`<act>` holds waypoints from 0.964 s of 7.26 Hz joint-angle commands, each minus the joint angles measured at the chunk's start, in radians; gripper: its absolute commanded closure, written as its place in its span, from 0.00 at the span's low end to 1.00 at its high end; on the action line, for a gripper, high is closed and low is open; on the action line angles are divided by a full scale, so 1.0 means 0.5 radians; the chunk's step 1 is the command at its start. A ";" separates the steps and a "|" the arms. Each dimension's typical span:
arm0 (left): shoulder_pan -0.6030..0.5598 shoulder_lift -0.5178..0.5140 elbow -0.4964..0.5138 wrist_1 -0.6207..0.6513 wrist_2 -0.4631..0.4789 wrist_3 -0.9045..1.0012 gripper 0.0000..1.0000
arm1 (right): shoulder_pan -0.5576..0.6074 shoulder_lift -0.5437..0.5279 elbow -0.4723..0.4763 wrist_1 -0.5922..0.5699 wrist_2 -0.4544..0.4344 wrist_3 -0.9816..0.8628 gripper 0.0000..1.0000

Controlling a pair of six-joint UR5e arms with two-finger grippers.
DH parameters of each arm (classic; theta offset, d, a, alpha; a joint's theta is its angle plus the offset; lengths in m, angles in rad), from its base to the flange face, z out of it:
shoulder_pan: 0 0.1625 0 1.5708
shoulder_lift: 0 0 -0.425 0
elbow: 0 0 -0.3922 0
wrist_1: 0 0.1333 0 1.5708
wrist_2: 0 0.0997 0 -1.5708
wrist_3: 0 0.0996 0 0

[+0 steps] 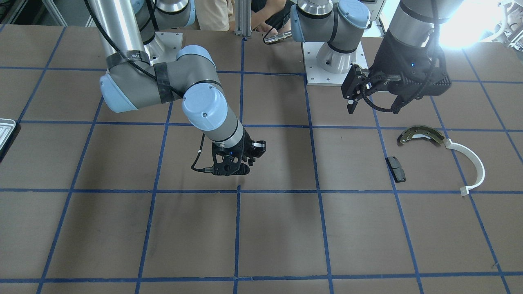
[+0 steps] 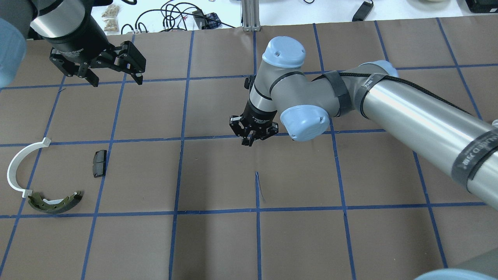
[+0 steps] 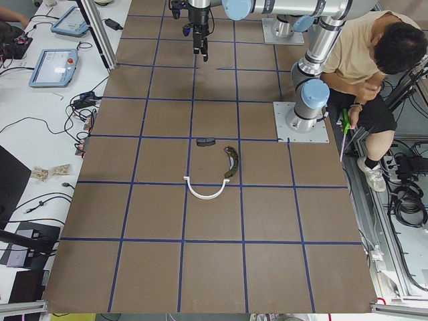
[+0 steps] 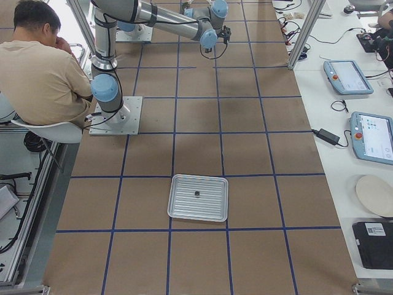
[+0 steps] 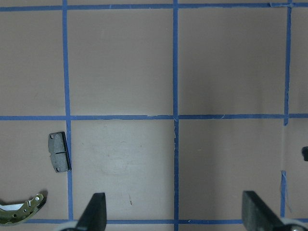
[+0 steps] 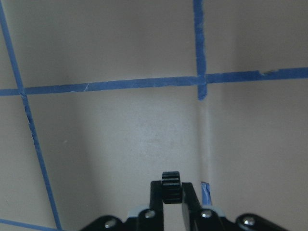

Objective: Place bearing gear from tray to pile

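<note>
My right gripper [image 2: 249, 142] hangs low over the middle of the table, shut on a small black bearing gear [image 6: 170, 185] that shows between its fingertips in the right wrist view. The silvery tray [image 4: 184, 209] lies far off on my right side, with one tiny black piece [image 4: 196, 194] in it; only its corner [image 1: 5, 130] shows in the front view. The pile lies on my left side: a bronze-grey brake shoe [image 2: 54, 202], a white plastic arc [image 2: 17, 167] and a black pad [image 2: 99, 163]. My left gripper [image 2: 116, 79] is open and empty, raised beyond the pile.
The table is brown with a blue tape grid. The arm bases [image 1: 333, 65] stand at the robot's edge. A seated person [image 3: 374, 73] is behind the bases. Tablets and cables [image 4: 359, 104] lie on the white bench past the far edge.
</note>
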 commanded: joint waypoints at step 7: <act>-0.049 -0.064 0.006 0.000 -0.021 -0.028 0.00 | -1.179 -0.862 -0.125 1.161 -0.905 -1.738 0.00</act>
